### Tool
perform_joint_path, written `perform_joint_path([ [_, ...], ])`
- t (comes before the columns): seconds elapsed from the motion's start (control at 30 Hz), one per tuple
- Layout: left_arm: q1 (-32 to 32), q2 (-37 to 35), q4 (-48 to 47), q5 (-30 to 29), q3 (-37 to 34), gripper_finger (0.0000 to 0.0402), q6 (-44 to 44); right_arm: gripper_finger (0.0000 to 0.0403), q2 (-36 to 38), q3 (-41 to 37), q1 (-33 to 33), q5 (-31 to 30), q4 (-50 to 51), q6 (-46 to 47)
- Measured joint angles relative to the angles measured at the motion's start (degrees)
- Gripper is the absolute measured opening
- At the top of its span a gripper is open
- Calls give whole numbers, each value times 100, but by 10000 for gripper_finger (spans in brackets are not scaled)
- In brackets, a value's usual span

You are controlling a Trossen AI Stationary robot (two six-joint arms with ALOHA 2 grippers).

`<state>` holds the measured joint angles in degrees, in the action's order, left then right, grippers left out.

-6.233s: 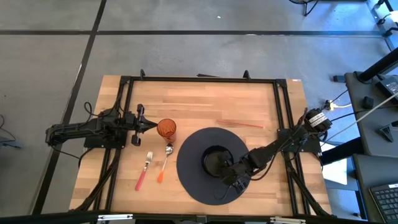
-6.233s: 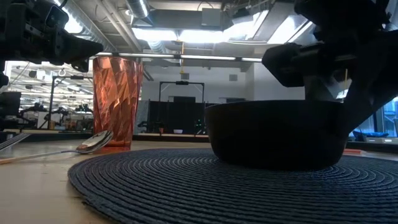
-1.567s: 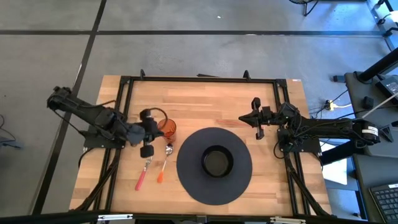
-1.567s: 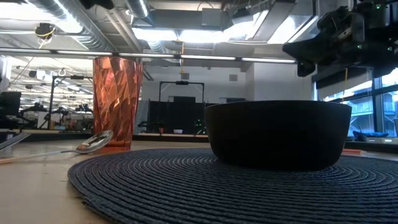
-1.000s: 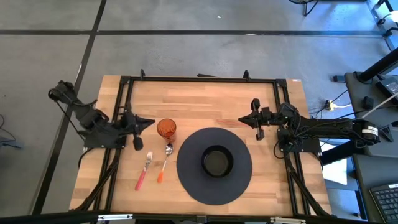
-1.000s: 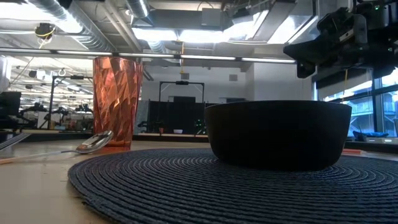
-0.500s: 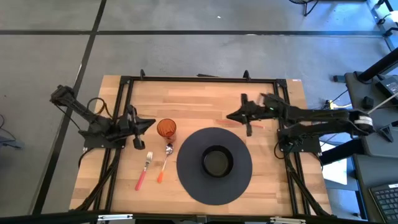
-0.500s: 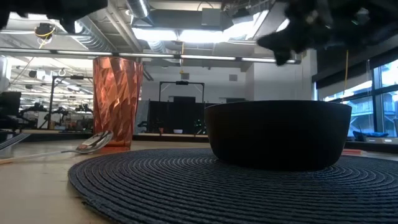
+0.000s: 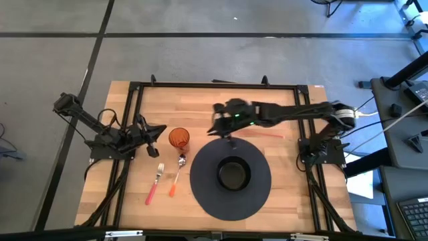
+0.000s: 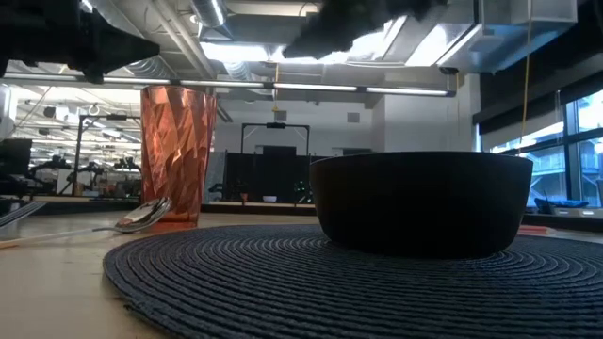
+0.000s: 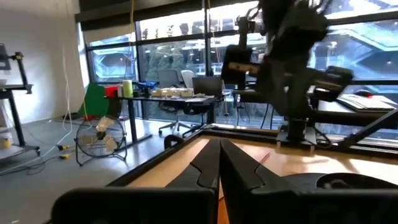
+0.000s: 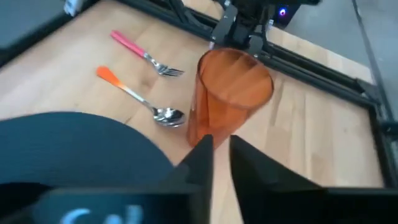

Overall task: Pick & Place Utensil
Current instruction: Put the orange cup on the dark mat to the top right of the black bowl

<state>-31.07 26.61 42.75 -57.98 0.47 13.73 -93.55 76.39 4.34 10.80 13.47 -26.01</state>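
Observation:
A pink-handled fork [image 9: 154,183] and an orange-handled spoon [image 9: 177,175] lie flat on the wooden table, near an upright orange cup [image 9: 178,138]. The right wrist view shows the same cup [image 12: 233,93], spoon [image 12: 155,109] and fork [image 12: 144,55]. A black bowl [image 9: 233,174] sits on a round dark placemat [image 9: 200,194]. My right gripper [image 9: 219,127] hovers above the mat's far edge, pointing at the cup, with a narrow gap between its fingers [image 12: 221,155]. My left gripper [image 9: 158,130] is shut [image 11: 219,167], left of the cup.
A black metal frame [image 9: 214,86] borders the table's far, left and right sides. A thin red strip [image 9: 262,133] lies on the wood under the right arm. Bare wood stretches along the far side [image 9: 200,107] and right of the mat [image 9: 287,194].
My right arm has swung from the table's right side toward its left, across the far edge of the mat, and its gripper now hovers close to the orange cup. The utensils, cup and bowl have kept their places.

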Motion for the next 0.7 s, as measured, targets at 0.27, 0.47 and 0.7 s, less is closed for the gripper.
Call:
perform_joint_path([
  [0.27, 0, -1, -233, -4, 2, 3, -9, 183, -1402, 2182, -481, -258, 1385, -837],
  [0.47, 0, 1, -272, -5, 2, 3, -56, 223, -2368, 3489, -615, -601, 2357, -1088],
  [0.7, 0, 1, -287, -44, 2, 3, -14, 225, -2967, 4018, -607, -512, 2662, -1533],
])
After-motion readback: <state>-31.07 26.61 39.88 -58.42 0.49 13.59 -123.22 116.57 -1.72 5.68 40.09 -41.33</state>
